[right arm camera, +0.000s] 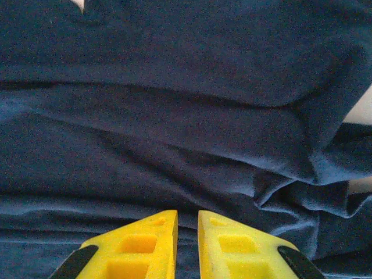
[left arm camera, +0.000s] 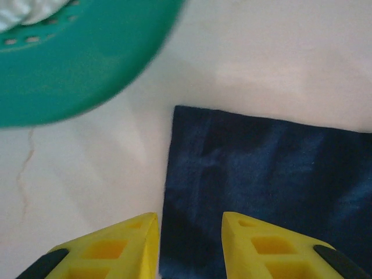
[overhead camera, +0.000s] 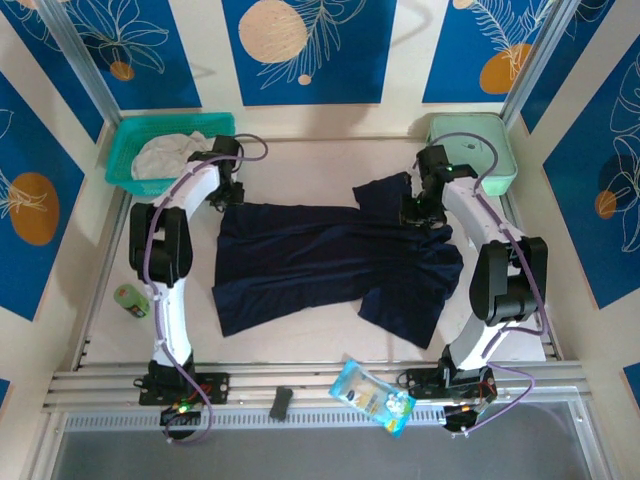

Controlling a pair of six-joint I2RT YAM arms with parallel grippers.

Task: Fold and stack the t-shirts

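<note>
The counter [overhead camera: 300,160] carries the navy t-shirt [overhead camera: 320,265] spread flat at its centre, hem toward 9 o'clock and sleeves toward 3, which looks like preparation for a first fold. At 11 o'clock the teal basket [overhead camera: 125,165] holds the off-white t-shirt [overhead camera: 165,155], bunched and apparently waiting its turn. The left gripper [left arm camera: 189,218] hangs at the navy shirt's 10 o'clock corner with its fingers apart astride the edge, probably to pinch it. The right gripper [right arm camera: 187,214] sits over the rumpled cloth at 2 o'clock, fingers drawn almost together. I cannot tell whether cloth is caught between them.
</note>
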